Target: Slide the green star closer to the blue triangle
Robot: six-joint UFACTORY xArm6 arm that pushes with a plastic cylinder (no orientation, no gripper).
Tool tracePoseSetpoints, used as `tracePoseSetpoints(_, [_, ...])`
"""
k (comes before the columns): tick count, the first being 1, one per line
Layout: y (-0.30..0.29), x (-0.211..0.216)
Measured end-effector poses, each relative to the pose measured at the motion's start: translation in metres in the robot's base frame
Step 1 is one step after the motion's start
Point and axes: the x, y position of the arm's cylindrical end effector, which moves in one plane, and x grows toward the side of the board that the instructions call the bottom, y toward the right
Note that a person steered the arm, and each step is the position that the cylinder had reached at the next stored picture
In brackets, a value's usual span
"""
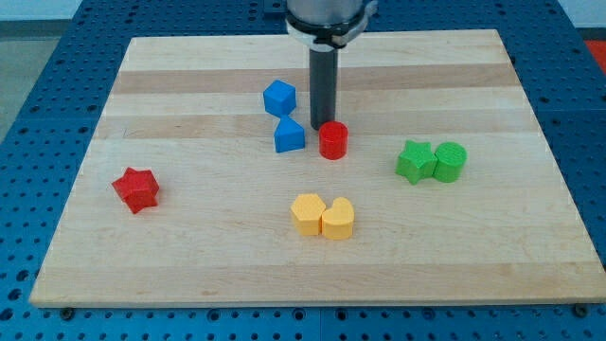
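The green star (413, 161) lies at the view's right, touching a green cylinder (450, 162) on its right side. The blue triangle (289, 135) sits near the middle of the board, just below a blue cube (279, 98). My tip (321, 129) stands between the blue triangle and a red cylinder (333, 140), close to both, slightly above the cylinder. The green star is well to the right of my tip.
A red star (136, 188) lies at the view's left. A yellow hexagon (308, 213) and a yellow heart (338, 219) touch each other near the bottom middle. The wooden board (189, 256) rests on a blue perforated table.
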Motion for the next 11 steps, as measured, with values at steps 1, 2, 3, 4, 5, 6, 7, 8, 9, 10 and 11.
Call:
tracePoseSetpoints(1, [-0.014,0.004])
tracePoseSetpoints(2, [-0.004,0.016])
tracePoseSetpoints(3, [0.01,0.037])
tracePoseSetpoints(4, [0.023,0.051])
tracePoseSetpoints(5, [0.025,0.061])
tracePoseSetpoints(6, [0.025,0.069])
tracePoseSetpoints(7, [0.025,0.071])
tracePoseSetpoints(8, [0.025,0.071])
tracePoseSetpoints(9, [0.027,0.071])
tracePoseSetpoints(10, [0.034,0.071])
tracePoseSetpoints(11, [0.043,0.071])
